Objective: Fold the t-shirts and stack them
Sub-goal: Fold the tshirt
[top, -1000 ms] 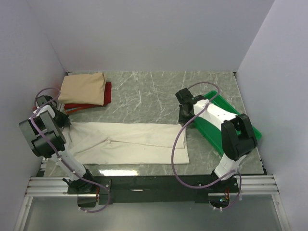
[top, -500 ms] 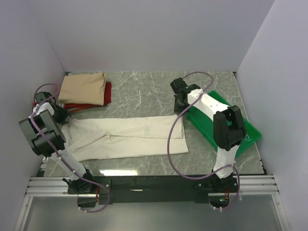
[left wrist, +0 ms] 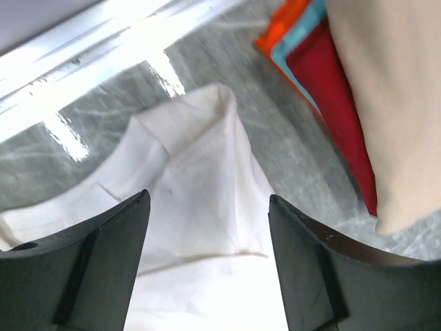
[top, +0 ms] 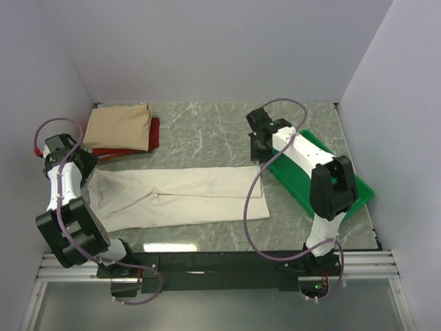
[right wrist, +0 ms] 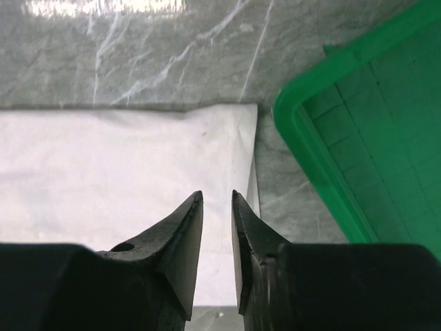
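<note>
Right, from overhead I see the cream t-shirt (top: 186,196) stretched in a long band across the near middle of the desk (top: 207,131), running from one hand to the other; its right end lies just beside the green tray (top: 358,187), and its left end is rumpled but still broad. My left hand (top: 86,164) hovers over that left end; on its wrist camera the left hand (left wrist: 207,200) is released, fingers spread wide with the cream cloth (left wrist: 200,227) lying slack beneath them and nothing between them. My right hand (top: 262,156) sits at the far right corner of the shirt; on its own camera the right hand (right wrist: 217,195) is nearly clenched, only a thin slit left between the tips; it nips no cloth. Ahead of it the shirt's corner (right wrist: 103,165) lies flat on the desk, close to the tray's rim (right wrist: 310,172). At the far left corner the tan t-shirt (top: 120,127) is folded and rests on top of the red t-shirt (top: 154,132), which shows along its right and near edges; the left wrist view catches both, tan (left wrist: 386,103) over red (left wrist: 337,103), near the cream shirt but apart from it.
</note>
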